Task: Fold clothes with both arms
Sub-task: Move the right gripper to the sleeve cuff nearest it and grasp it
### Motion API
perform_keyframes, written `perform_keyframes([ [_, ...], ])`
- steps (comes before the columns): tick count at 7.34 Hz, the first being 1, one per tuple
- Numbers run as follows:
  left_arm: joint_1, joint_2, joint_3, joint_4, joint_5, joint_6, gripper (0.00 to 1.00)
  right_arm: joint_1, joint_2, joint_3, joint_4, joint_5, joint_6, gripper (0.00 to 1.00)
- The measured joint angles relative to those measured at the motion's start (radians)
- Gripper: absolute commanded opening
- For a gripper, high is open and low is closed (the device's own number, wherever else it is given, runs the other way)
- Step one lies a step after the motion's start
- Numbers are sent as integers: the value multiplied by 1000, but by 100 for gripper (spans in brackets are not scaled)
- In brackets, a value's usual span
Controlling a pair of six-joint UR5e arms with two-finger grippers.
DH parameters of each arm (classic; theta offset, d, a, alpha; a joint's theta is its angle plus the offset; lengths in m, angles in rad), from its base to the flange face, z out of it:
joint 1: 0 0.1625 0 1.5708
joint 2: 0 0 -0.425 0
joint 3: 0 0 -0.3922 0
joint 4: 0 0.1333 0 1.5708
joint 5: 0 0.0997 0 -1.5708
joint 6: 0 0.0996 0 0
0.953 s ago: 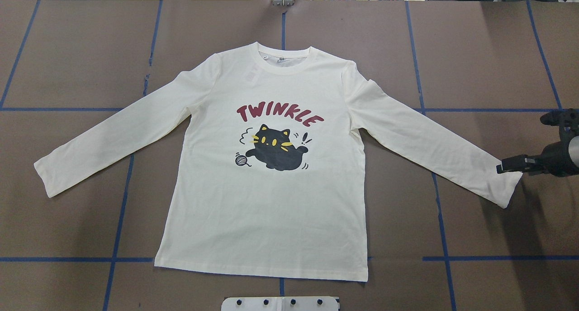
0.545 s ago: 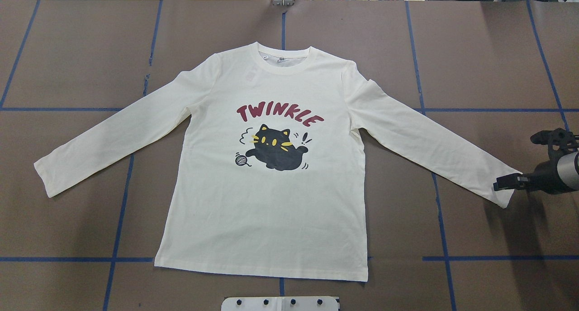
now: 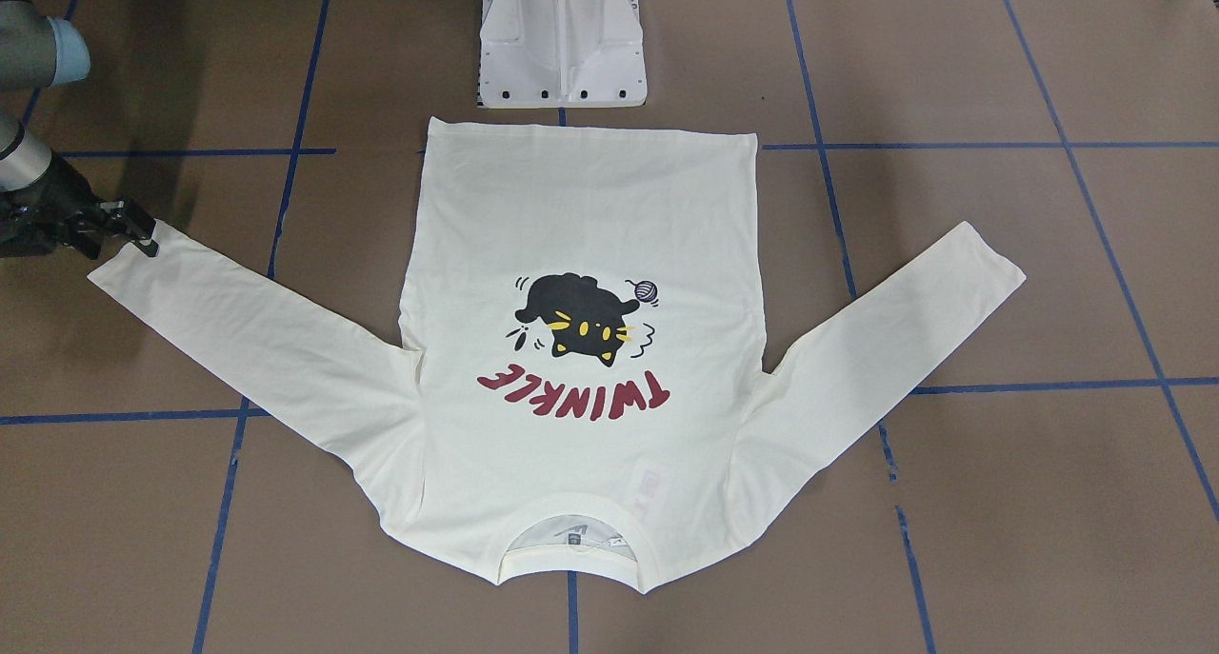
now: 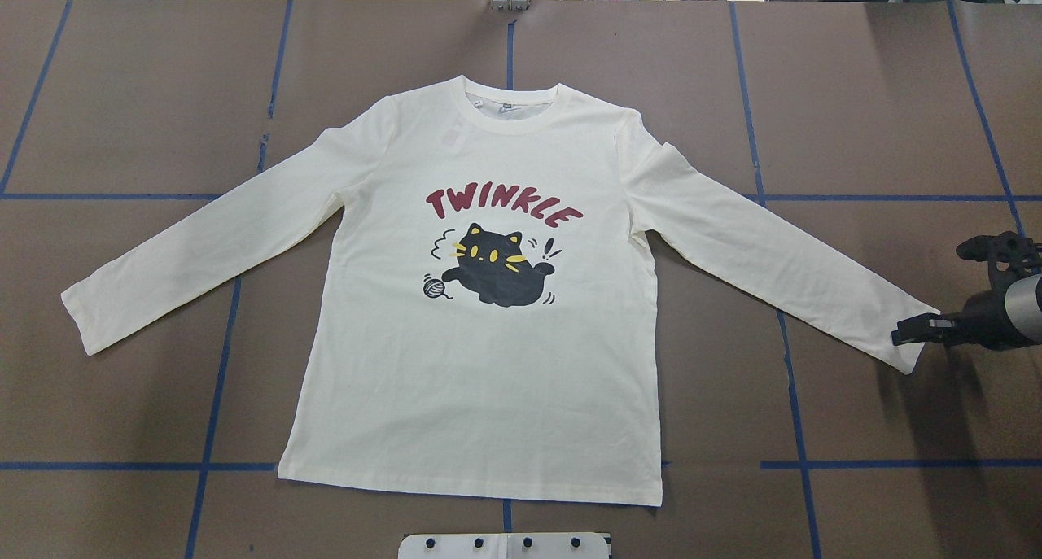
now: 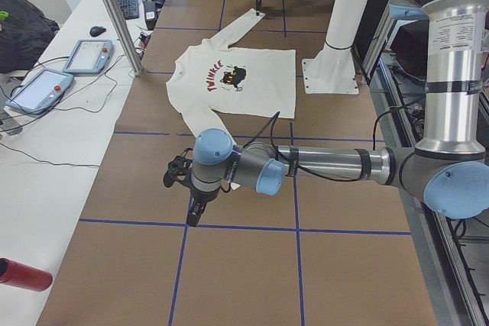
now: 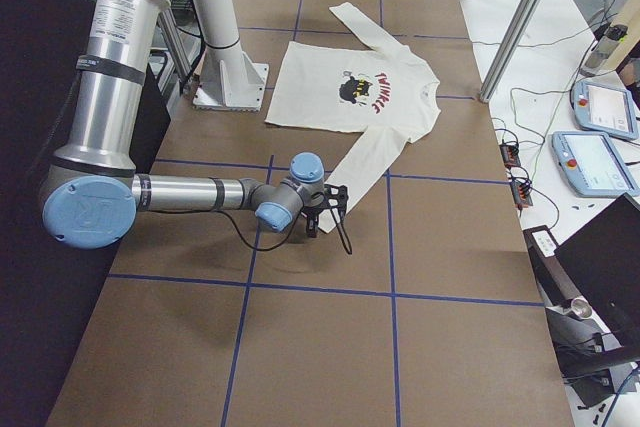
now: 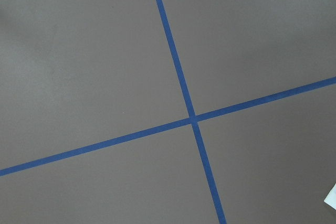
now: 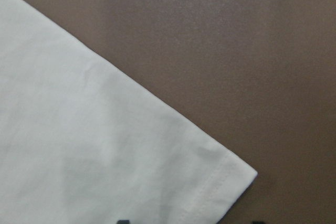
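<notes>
The cream long-sleeved T-shirt (image 4: 488, 364) lies flat and spread on the brown table, with the black cat and red "TWINKLE" print facing up (image 3: 581, 326). My right gripper (image 4: 905, 334) is at the cuff of the sleeve on the robot's right (image 4: 916, 343); it also shows in the front-facing view (image 3: 143, 235). The right wrist view shows the cuff corner (image 8: 231, 177) with two dark fingertips (image 8: 123, 222) set apart at the frame's bottom, so it is open. My left gripper (image 5: 192, 215) shows only in the exterior left view, over bare table short of the other cuff; open or shut I cannot tell.
The white pedestal base (image 3: 562, 40) stands at the shirt's hem side. Blue tape lines (image 7: 191, 119) grid the table. A side table holds teach pendants (image 5: 84, 55) and a red bottle (image 5: 23, 274). An aluminium post (image 5: 114, 13) stands at the table's far edge.
My right gripper has moved toward the robot's side, from the cuff's far edge to its end, mostly in the first half second. The shirt has not moved.
</notes>
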Motion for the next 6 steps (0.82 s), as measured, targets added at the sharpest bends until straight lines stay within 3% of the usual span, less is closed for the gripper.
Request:
perform_keyframes([
  [6, 1, 0, 3, -2, 0, 1, 99, -2, 9, 59, -61, 11, -1, 0],
])
